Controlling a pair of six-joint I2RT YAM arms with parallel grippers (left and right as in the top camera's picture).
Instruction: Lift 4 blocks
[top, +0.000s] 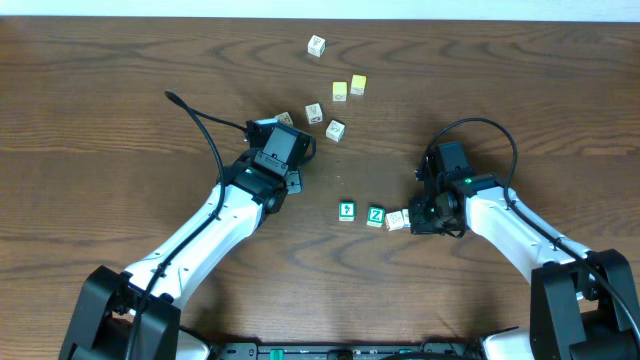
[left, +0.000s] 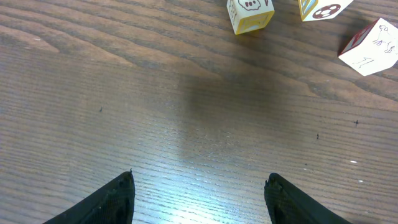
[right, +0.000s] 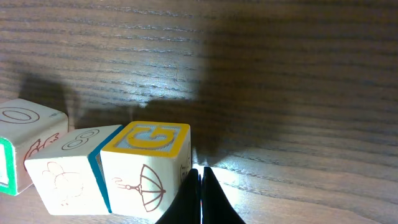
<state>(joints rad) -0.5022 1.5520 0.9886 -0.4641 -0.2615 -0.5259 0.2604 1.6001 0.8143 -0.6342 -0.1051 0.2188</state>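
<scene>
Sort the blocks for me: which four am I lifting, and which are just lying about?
For the job:
- green-faced wooden cube with white Z
- second green-faced wooden cube
- white cube with a red face
- probably the white cube with a blue edge

Lying about:
- two plain yellow cubes
- yellow-framed G cube
- yellow-bordered cube
- probably the lone far white cube, print unreadable

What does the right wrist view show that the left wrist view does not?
Only the right wrist view: the shut right end effector beside a yellow-framed G block, in a row with a blue-edged block and a green-edged block. Only the left wrist view: the open left end effector, a yellow-sided block and a red-sided block near the top edge. Both: the brown wooden table.
</scene>
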